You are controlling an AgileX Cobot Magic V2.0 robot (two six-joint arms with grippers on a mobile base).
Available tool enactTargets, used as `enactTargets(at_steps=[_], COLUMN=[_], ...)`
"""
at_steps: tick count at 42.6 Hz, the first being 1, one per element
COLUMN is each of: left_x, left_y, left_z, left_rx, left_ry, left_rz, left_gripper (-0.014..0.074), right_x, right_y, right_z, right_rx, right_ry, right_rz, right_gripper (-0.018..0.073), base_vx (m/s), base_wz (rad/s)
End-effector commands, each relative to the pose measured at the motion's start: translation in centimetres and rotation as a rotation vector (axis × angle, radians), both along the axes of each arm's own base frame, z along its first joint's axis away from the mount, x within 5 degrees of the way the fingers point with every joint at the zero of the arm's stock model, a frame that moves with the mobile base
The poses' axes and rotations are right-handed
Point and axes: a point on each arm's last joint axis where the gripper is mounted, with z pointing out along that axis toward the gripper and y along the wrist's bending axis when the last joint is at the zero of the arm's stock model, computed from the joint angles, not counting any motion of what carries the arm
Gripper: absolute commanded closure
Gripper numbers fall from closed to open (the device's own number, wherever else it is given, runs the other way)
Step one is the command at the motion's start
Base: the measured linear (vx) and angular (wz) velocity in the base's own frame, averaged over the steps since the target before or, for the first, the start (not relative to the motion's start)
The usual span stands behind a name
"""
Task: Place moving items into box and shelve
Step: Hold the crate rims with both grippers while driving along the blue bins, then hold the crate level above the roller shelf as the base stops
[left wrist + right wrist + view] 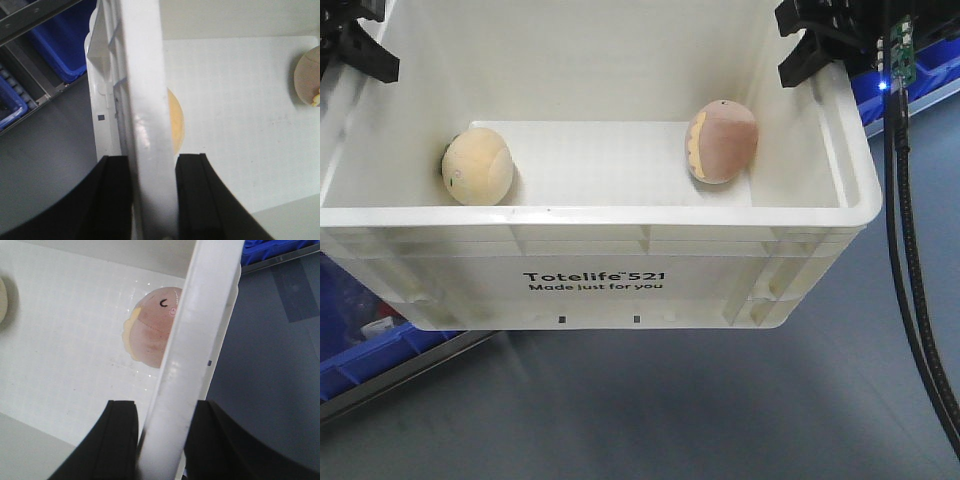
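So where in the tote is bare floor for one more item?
Bare: the wide floor between the cream plush ball and the pinkish-brown plush ball. Crowded: both Totelife tote ends, where the balls sit and the left gripper and right gripper clamp the rim.

The off-white box (590,215) carries two plush toys on its floor: the cream-yellow ball (478,167) against its left wall, the pinkish-brown ball (722,141) near the right.

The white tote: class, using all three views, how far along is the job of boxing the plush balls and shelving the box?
Done: the cream ball and the pinkish-brown ball lie inside the tote. In hand: the left gripper and right gripper each clamp a side rim, the tote seemingly held above the floor. Left: shelving it.
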Motion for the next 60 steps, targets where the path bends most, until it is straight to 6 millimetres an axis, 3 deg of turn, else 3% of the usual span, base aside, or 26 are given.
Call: enactTargets(at_steps=[1, 34, 60], left_x=[-1.3, -1.3, -1.3], left_y=[-1.64, -1.64, -1.64], left_z=[3.62, 3.61, 3.61], left_rx=[-0.19, -0.189, -0.189], left_ry=[-0.159, -0.158, -0.158], left_rz=[-0.029, -0.029, -0.029], left_gripper=[0.0601, 0.0601, 0.0601], right_x=[-1.88, -1.9, -1.9], right_y=[1.43, 1.44, 1.44], right_z=[3.77, 3.76, 3.76], right_rx=[0.187, 0.187, 0.187], right_ry=[-0.133, -0.131, -0.131], right_rz=[0.064, 0.065, 0.065], right_gripper=[0.0559, 0.0559, 0.0559], base_vx=[-0.08, -0.02, 0.14], base_wz=[0.43, 0.47, 0.17])
